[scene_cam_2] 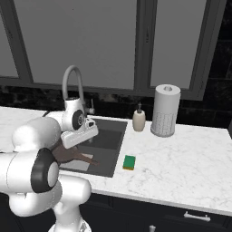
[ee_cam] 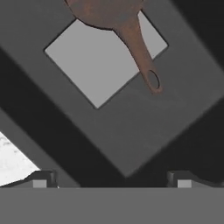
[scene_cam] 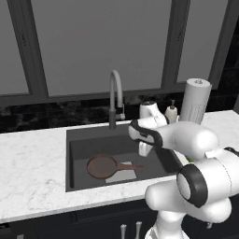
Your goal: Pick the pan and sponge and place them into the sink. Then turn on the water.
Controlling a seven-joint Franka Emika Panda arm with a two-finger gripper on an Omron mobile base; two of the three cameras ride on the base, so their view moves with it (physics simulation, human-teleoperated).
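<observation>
small round reddish-brown frying pan lies flat in the large dark grey sink basin, partly over its light square patch; flat green-topped sponge sits on the counter beside the sink

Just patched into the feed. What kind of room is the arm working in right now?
A kitchen, rendered in simulation: a dark sink set in a white marble counter, an arched faucet behind it, and a paper towel roll by the window. The pan already lies in the sink.
</observation>
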